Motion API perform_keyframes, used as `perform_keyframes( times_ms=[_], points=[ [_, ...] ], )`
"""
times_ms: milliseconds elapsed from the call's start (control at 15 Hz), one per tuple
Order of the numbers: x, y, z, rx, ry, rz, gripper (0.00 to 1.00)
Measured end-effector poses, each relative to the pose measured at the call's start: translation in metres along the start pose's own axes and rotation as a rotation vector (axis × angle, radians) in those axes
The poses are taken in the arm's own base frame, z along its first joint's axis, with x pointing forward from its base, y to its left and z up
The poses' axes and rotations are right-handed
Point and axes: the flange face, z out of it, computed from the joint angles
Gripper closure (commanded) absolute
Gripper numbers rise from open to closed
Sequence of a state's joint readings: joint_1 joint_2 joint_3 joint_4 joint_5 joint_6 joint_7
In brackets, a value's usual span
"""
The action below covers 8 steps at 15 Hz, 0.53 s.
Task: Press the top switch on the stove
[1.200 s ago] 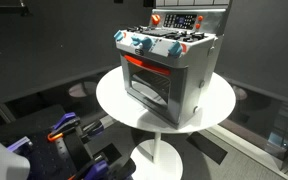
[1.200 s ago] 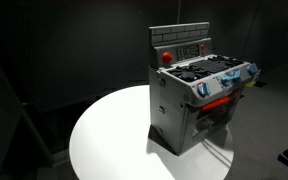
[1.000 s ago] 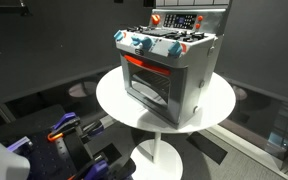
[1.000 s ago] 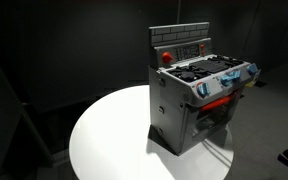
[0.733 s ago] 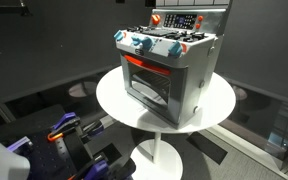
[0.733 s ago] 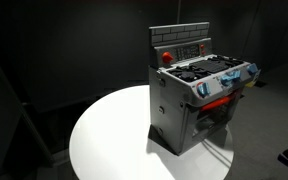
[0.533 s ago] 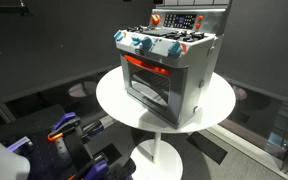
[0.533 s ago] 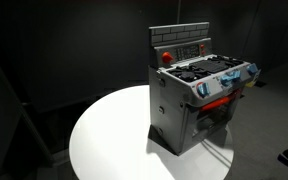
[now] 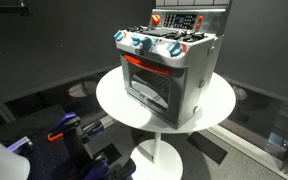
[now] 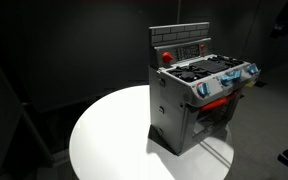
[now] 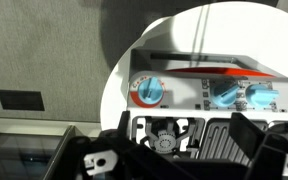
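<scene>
The stove (image 9: 169, 65) is a small silver-grey toy oven with a red-trimmed glass door, standing on a round white table (image 9: 216, 108). It shows in both exterior views (image 10: 199, 95). Its raised back panel carries a red button (image 9: 155, 19) (image 10: 166, 57). Blue-and-white knobs (image 11: 149, 92) and a black burner (image 11: 164, 135) fill the wrist view from above. My gripper (image 11: 184, 142) hangs over the stove top, open and empty, with its dark fingers either side of the burner. Only a dark part of the arm (image 10: 284, 15) shows at one exterior view's top right edge.
The white table (image 10: 104, 140) has bare surface beside the stove. Dark curtains surround the scene. Purple and black equipment (image 9: 64, 130) sits beside the table.
A dark part of the arm has come into view at the top right edge of an exterior view. The stove has not moved.
</scene>
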<state>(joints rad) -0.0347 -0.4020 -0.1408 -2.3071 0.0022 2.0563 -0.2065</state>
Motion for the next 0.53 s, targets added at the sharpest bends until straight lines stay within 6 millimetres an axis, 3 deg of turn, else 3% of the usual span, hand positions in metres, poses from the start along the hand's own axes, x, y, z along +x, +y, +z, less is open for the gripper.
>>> perform_keyframes(
  times_ms=[533],
  points=[
    [0.052,0.007,0.019,-0.041,0.145,0.008,0.0]
  ],
)
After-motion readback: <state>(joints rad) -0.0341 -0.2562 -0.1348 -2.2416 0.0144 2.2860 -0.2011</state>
